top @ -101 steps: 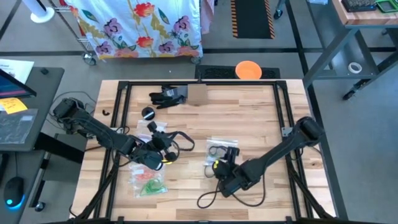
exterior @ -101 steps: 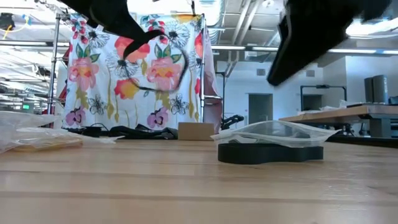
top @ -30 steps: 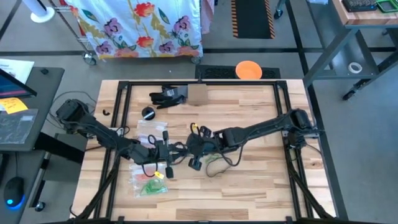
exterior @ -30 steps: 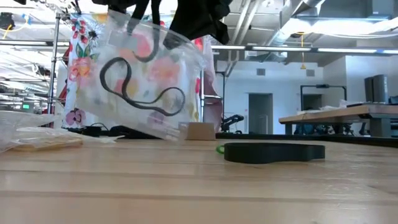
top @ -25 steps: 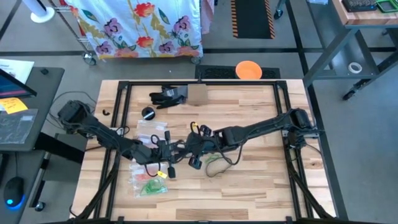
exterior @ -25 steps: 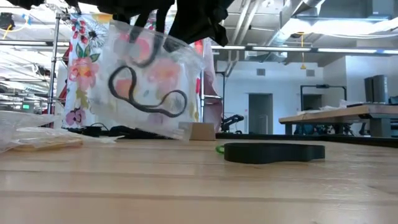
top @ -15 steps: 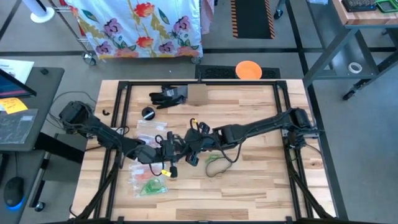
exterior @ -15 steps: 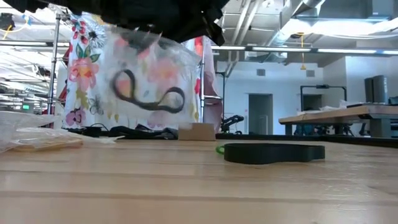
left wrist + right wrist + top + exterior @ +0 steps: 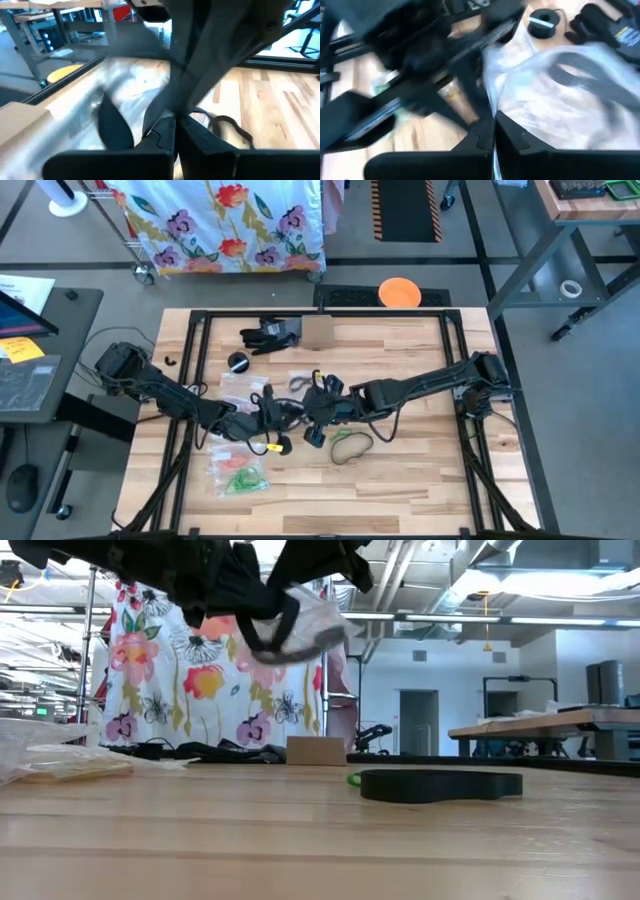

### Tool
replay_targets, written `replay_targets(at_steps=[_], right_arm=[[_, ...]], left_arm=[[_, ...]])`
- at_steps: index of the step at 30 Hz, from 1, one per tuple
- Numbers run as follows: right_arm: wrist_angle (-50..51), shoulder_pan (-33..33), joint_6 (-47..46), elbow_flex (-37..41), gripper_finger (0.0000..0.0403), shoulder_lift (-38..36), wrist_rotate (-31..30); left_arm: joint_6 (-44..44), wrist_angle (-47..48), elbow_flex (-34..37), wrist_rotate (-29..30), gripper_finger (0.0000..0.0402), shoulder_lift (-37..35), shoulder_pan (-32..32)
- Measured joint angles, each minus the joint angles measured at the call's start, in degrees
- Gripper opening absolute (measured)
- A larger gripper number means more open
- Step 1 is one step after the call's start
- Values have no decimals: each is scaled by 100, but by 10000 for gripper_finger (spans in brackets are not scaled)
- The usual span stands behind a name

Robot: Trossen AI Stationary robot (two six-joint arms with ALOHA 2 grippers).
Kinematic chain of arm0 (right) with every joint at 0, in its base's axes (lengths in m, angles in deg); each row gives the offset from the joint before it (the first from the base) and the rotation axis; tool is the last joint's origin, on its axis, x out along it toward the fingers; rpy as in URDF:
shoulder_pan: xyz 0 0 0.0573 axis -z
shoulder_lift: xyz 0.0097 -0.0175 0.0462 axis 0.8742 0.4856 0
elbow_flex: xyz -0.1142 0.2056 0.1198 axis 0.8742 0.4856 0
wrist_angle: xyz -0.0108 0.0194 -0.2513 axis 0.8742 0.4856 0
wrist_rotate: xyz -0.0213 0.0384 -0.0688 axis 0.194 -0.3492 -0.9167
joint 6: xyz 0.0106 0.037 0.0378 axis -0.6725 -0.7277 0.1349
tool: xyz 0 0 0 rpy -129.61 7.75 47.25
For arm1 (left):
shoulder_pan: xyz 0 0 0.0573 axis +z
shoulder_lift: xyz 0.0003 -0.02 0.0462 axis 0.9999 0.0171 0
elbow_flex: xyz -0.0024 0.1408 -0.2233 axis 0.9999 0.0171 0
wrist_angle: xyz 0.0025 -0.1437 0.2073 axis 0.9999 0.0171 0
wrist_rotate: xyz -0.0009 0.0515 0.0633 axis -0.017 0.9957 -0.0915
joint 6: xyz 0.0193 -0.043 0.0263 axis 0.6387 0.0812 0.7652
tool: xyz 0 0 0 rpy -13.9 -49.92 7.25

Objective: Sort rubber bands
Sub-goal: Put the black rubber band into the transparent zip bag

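both end effectors pinch clear bag | dark rubber bands apparently inside

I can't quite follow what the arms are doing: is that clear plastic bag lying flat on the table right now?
No: in the low view the clear plastic bag hangs well above the wooden table, held up between the two arms.

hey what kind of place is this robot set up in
Probably a lab or workshop rather than a home. The wooden table stands in a black metal frame on a bare concrete floor, other workbenches stand nearby, and the low view shows exposed ceiling ducts overhead.
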Motion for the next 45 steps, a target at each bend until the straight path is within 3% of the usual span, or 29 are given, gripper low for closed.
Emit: replay_targets(at_steps=[7,15,27,32,38,45], right_arm=[[61,-49,-107,-2,0,-22,-184],[-21,-129,-465,-2,0,-20,17],[-141,-416,-987,0,0,9,230],[-392,-455,-982,0,0,9,230],[-239,-371,-969,2,0,9,178],[136,-223,-960,7,0,-289,125]], left_arm=[[197,-258,-21,64,0,4,-48],[-129,-276,-36,41,0,4,62],[-1210,-157,-63,787,0,-9,153],[-1711,-162,-63,191,0,-11,321],[-1224,-855,-59,-700,0,-11,295],[-852,-859,-59,-743,15,-11,189]])
